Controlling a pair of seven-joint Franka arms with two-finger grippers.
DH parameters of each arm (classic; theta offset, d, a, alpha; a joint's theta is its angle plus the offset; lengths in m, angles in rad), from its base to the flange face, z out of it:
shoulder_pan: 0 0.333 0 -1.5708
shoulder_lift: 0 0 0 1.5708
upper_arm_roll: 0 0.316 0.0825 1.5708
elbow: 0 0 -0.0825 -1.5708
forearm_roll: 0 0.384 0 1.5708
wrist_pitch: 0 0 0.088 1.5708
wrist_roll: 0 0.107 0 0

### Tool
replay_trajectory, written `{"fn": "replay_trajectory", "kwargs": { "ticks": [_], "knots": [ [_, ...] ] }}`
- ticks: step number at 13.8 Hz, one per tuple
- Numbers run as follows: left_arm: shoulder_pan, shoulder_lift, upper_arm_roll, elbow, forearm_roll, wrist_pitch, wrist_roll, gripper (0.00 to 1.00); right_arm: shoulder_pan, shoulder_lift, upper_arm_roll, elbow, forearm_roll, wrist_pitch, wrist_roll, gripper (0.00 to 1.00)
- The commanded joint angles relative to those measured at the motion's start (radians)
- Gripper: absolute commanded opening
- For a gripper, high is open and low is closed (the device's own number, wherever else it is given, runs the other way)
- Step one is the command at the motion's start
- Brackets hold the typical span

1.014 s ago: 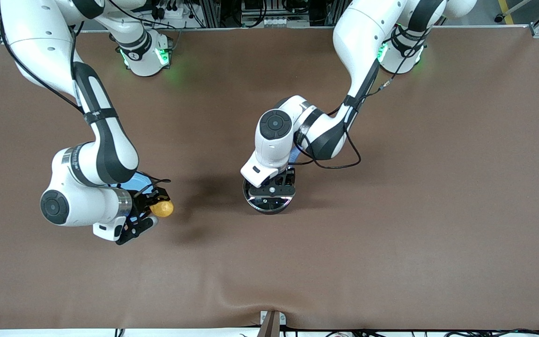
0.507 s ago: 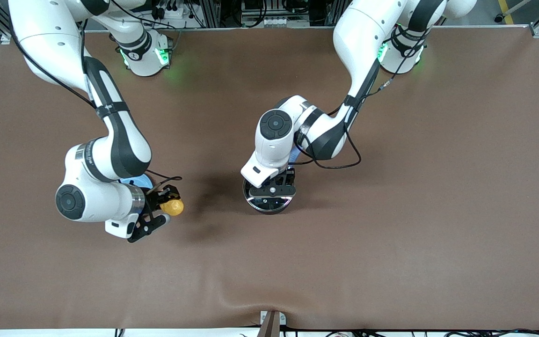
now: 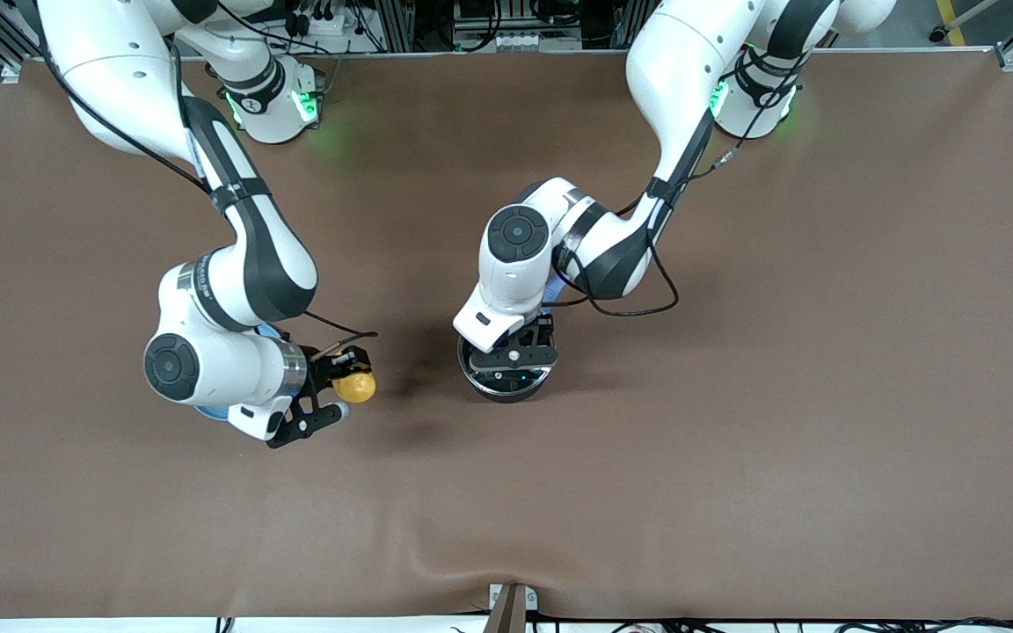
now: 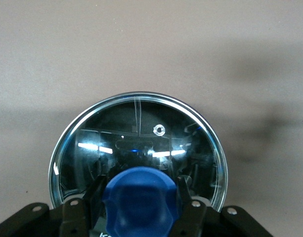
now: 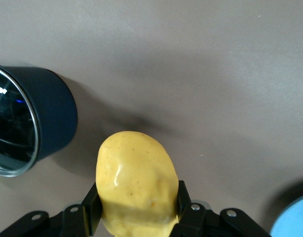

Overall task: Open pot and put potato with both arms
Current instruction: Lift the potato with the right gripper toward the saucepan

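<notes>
Right end effector (image 3: 341, 392) grips potato (image 3: 354, 387); left end effector (image 3: 513, 351) clasps lid knob (image 4: 140, 201)

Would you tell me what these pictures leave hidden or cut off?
- Pot handle: front view, covered by the left arm.
- Left gripper fingertips on the lid knob: left wrist view, cut by the edge.
- Blue plate: right wrist view, mostly cropped; front view, under the right arm.

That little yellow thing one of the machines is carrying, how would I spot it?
Start at the brown table and find the right arm, whose base stands toward that end. Its right gripper is shut on the potato, up in the air beside the black pot. It is the only yellow, lumpy oval here; the lidded pot is dark and round.
</notes>
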Motion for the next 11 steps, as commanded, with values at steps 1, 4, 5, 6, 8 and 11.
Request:
{"fn": "replay_trajectory", "kwargs": {
  "ticks": [1,4,5,6,8,11],
  "knots": [
    [-0.013,-0.026,0.012,-0.004,-0.007,-0.049,-0.013,0.29,0.027,-0.027,0.0,-0.016,0.02,0.022,0.095,0.21],
    [-0.002,-0.063,0.015,-0.001,-0.007,-0.049,-0.006,0.18,0.048,-0.027,0.0,-0.019,0.02,0.042,0.175,0.2],
    [0.001,-0.075,0.018,0.0,-0.007,-0.049,-0.001,0.16,0.058,-0.027,-0.002,-0.019,0.02,0.042,0.203,0.2],
    [0.006,-0.098,0.019,0.0,-0.006,-0.049,0.004,0.16,0.061,-0.027,-0.002,-0.019,0.02,0.043,0.215,0.2],
    [0.047,-0.156,0.016,-0.007,-0.006,-0.061,0.062,0.15,0.07,-0.031,0.0,-0.019,0.02,0.046,0.232,0.2],
    [0.116,-0.229,0.021,-0.033,0.031,-0.153,0.145,0.17,0.117,-0.039,0.0,-0.019,0.02,0.06,0.321,0.2]
  ]
}}
